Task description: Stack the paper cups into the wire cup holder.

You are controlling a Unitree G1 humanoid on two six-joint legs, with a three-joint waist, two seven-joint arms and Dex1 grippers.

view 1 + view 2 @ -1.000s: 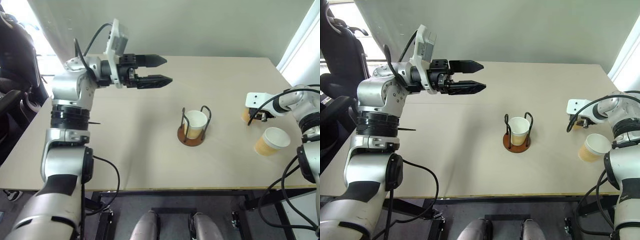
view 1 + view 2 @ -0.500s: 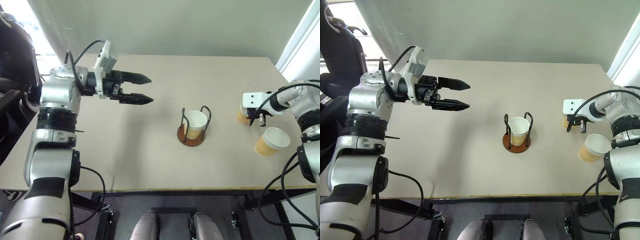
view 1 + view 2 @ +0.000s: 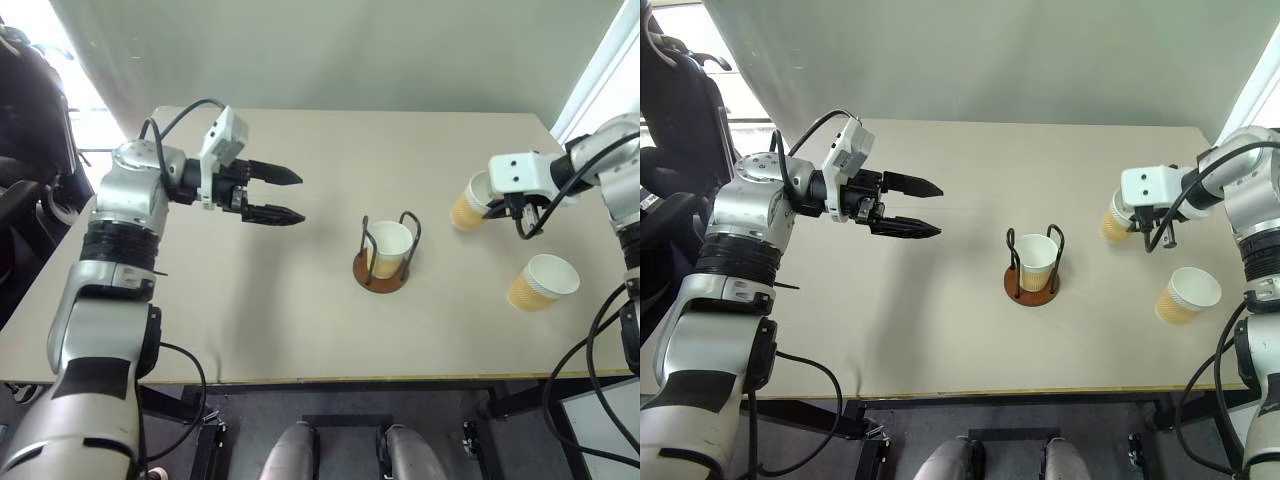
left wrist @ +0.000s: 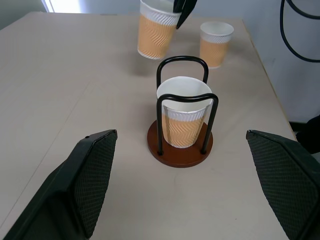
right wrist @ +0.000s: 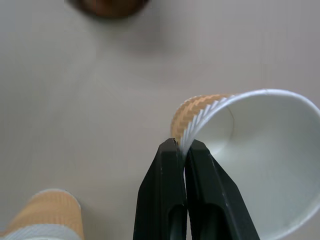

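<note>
The right pincer (image 5: 184, 150) is clamped on the rim of a tan ribbed paper cup (image 3: 468, 205), held clear of the beige counter (image 3: 300, 320) at about two o'clock from the brown-based wire cup holder (image 3: 385, 255), which already holds one cup. The step in hand looks like carrying; next the cup must be brought over the holder, upright. Another cup (image 3: 542, 282) stands at four o'clock. The left pincer (image 3: 285, 196) hangs spread wide.
</note>
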